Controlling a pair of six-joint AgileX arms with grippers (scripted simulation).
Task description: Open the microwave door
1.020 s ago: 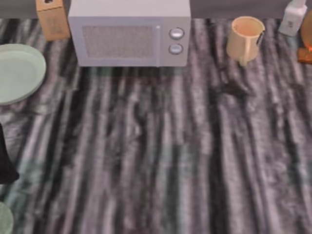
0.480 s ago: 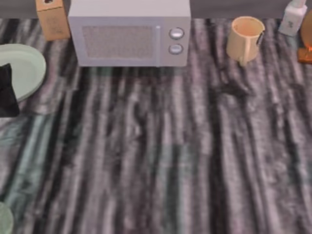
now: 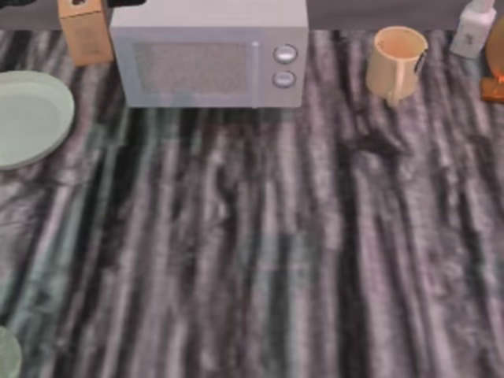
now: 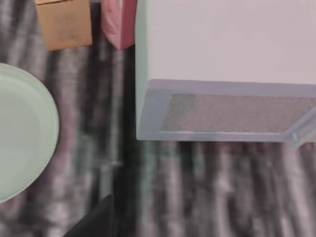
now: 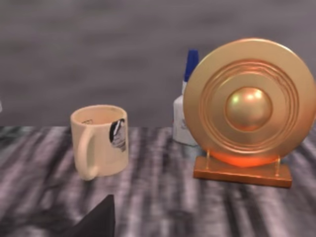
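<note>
Microwave door (image 3: 192,68): flush w/ front of the microwave (image 3: 209,52), closed, at table's far edge, left of centre in top view. Mesh window fills most of door; two round knobs (image 3: 284,66) on narrow panel to its right.

Left gripper (image 3: 126,2): only a dark sliver at top edge of top view, above microwave's left rear corner, beside the cardboard box (image 3: 83,30). Fingers apart or together: cannot tell. In left wrist view a dark wedge sits at frame edge; touches nothing visible. Same view looks down on microwave top and door (image 4: 232,113), w/ a pink object (image 4: 120,22) behind the oven's left side, cut off, identity unclear.

Right gripper: not seen in top view. Right wrist view shows a dark wedge only at frame edge; finger spacing cannot be told, nothing held in sight.

Left to right on table (image 3: 260,252): pale green plate (image 3: 27,116) cut by left edge; a second green rim (image 3: 6,354) at near-left corner, mostly cut off; box; microwave; cream mug (image 3: 396,61) w/ small dark print, unreadable; white bottle (image 3: 475,28), blue cap per right wrist view (image 5: 190,63), label illegible; gold disc on stand (image 5: 248,109), cut by right edge in top view.
</note>
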